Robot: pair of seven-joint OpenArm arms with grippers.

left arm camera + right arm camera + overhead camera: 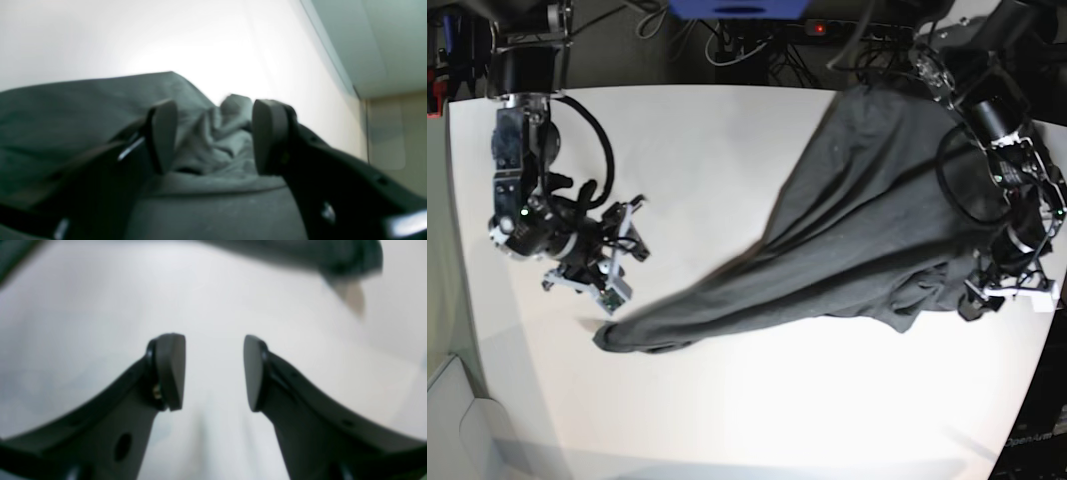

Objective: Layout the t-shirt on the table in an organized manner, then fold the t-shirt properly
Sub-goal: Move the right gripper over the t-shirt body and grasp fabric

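1. In the base view we see the shirt stretched in a long diagonal across the white bench, from a narrow drawn-out end near the right hand up to a broad part at the far edge, under the left arm.
2. That view alone shows the whole layout; the narrow end looks blurred.
3. In the right wrist view we see the right hand released, its fingers apart with only bare bench between them. A blurred dark edge of shirt crosses the top corner, apart from the fingers.
4. In the left wrist view we see the left hand with its fingers spread, well above bunched folds of shirt. Cloth lies beneath them, but nothing is pinched.
5. In the base view the left hand hangs above the shirt's crumpled edge near the bench's side.
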